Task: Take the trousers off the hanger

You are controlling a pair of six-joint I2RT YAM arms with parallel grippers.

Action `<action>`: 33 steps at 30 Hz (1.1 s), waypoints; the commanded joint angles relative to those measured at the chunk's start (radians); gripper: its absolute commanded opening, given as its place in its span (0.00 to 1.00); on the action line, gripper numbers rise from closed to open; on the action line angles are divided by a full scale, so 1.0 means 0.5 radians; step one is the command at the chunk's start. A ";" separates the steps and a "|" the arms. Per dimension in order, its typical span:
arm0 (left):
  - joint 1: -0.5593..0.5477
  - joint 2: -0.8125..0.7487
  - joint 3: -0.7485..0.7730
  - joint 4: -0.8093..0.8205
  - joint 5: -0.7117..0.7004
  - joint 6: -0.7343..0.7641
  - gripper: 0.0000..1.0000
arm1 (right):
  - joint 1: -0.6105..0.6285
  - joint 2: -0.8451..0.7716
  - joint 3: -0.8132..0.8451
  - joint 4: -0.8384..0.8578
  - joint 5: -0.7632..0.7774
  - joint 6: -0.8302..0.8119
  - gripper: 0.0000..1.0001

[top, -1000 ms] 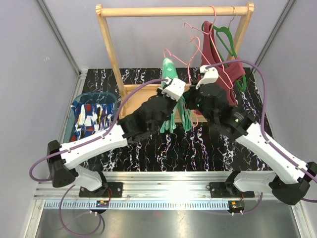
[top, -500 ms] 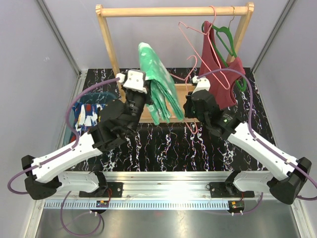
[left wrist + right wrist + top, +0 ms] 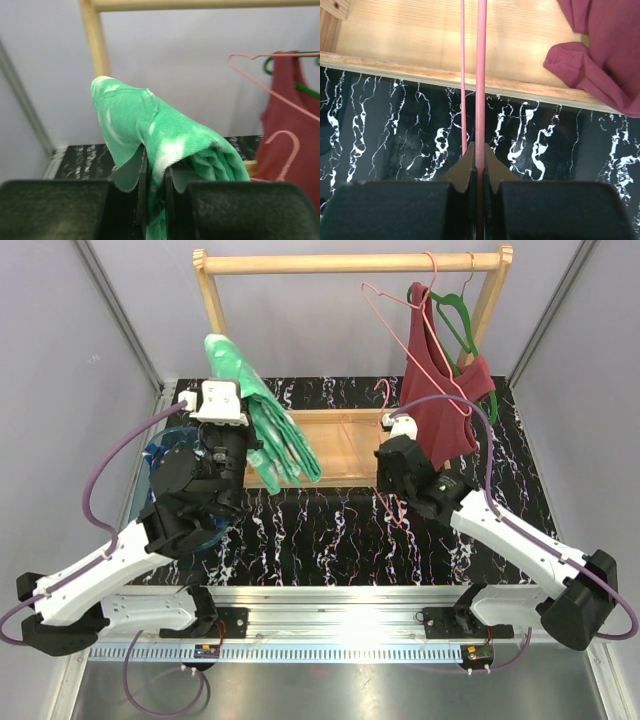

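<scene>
My left gripper point(image 3: 232, 436) is shut on the mottled green-and-white trousers point(image 3: 262, 415) and holds them up left of the rack's middle, to the right of the blue bin; the wrist view shows the cloth point(image 3: 160, 135) pinched between the jaws. The blue patched trousers point(image 3: 165, 455) lie in that bin, mostly hidden by my left arm. My right gripper point(image 3: 388, 462) is shut on a pink hanger point(image 3: 392, 330), bare of cloth; its rod point(image 3: 481, 75) runs through the jaws in the right wrist view.
A wooden rack point(image 3: 350, 262) with a wooden base tray point(image 3: 340, 445) stands at the back. A maroon tank top point(image 3: 440, 390) hangs on a green hanger point(image 3: 455, 315) at the right. A blue bin point(image 3: 160, 445) sits at the left on the black marbled table point(image 3: 330, 540).
My left gripper has carried the green-and-white trousers off the pink hanger and swung them left, toward the blue bin. My right gripper kept its hold on the pink hanger and drew slightly lower.
</scene>
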 commanded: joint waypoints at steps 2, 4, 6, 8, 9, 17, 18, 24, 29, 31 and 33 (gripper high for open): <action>0.077 -0.147 -0.067 0.088 -0.421 0.160 0.00 | -0.028 -0.039 0.118 0.099 0.115 -0.083 0.00; 0.202 -0.196 -0.095 -0.175 -0.520 0.057 0.00 | -0.028 -0.042 0.149 0.102 0.119 -0.101 0.00; 0.304 -0.236 -0.070 -0.485 -0.517 -0.271 0.00 | -0.028 -0.057 0.164 0.123 0.119 -0.135 0.00; 0.485 -0.297 -0.067 -0.829 -0.480 -0.489 0.00 | -0.031 -0.082 0.180 0.141 0.119 -0.163 0.00; 0.549 -0.309 -0.073 -0.973 -0.480 -0.514 0.00 | -0.028 -0.091 0.189 0.148 0.119 -0.175 0.00; 1.316 -0.098 0.049 -1.661 -0.336 -0.603 0.00 | -0.028 -0.204 0.244 0.209 0.024 -0.249 0.00; 1.371 -0.074 0.055 -1.792 -0.387 -0.625 0.00 | -0.028 -0.210 0.250 0.218 0.024 -0.252 0.00; 1.455 -0.018 -0.042 -1.914 -0.652 -0.558 0.00 | -0.031 -0.214 0.309 0.233 -0.035 -0.280 0.00; 1.455 0.156 -0.383 -1.533 -0.385 -0.150 0.00 | -0.028 -0.256 0.299 0.270 -0.084 -0.264 0.00; 1.458 0.416 -0.350 -1.523 -0.357 -0.149 0.00 | -0.028 -0.278 0.296 0.279 -0.099 -0.261 0.00; 1.473 0.592 -0.264 -1.630 -0.339 -0.189 0.00 | -0.028 -0.312 0.293 0.270 -0.105 -0.258 0.00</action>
